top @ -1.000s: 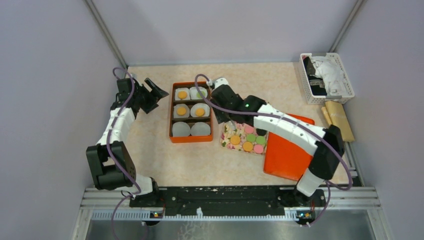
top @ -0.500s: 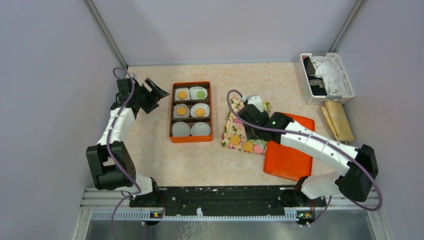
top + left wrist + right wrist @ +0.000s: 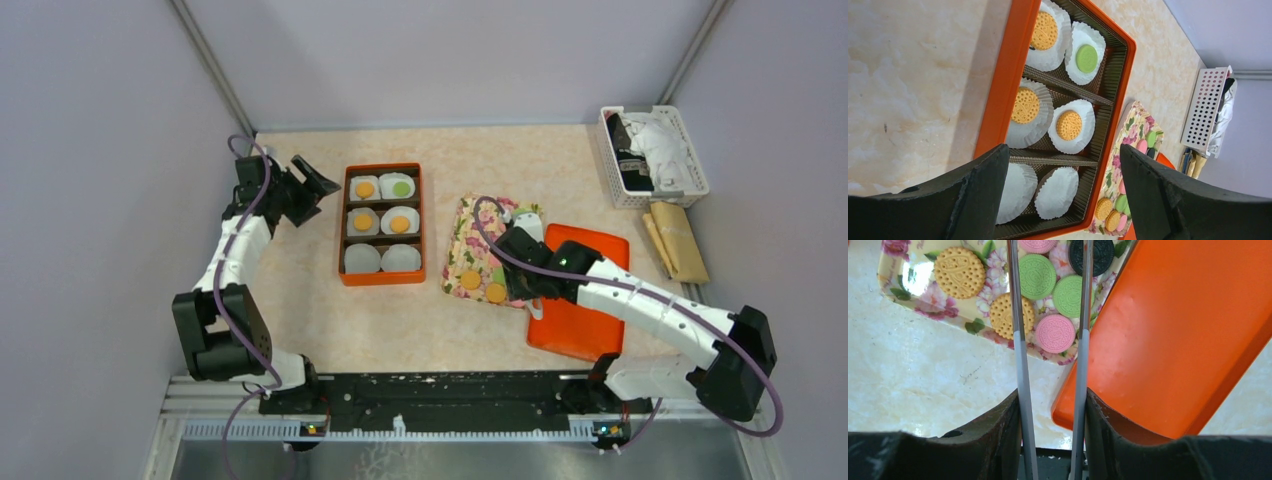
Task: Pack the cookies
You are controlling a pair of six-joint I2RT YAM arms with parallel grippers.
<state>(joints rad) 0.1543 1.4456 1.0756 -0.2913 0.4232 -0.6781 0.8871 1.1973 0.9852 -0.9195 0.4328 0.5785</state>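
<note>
Lining up tongs [image 3: 1018, 355] over the cookies [image 3: 1037, 276]
Gripping the metal tongs in the right claw [image 3: 1052, 405], tips out of view, framing green cookies on the floral tray [image 3: 894, 290] just beside the orange lid [image 3: 1173, 330]; holding the left claw [image 3: 1063, 150] wide open and empty near the orange box [image 3: 1008, 75], four cookies already in paper cups [image 3: 1058, 185]. Could pinch two touching cookies at once, or catch the lid edge and shove the tray

Overhead camera high behind the arm bases, looking down on the whole beige marbled table [image 3: 300, 290], left wrist camera slanting across the orange divided box [image 3: 1009, 75] from nearby, right wrist camera close above the flowered tray [image 3: 918, 280] of small round cookies [image 3: 1054, 333], tray in all three views
</note>
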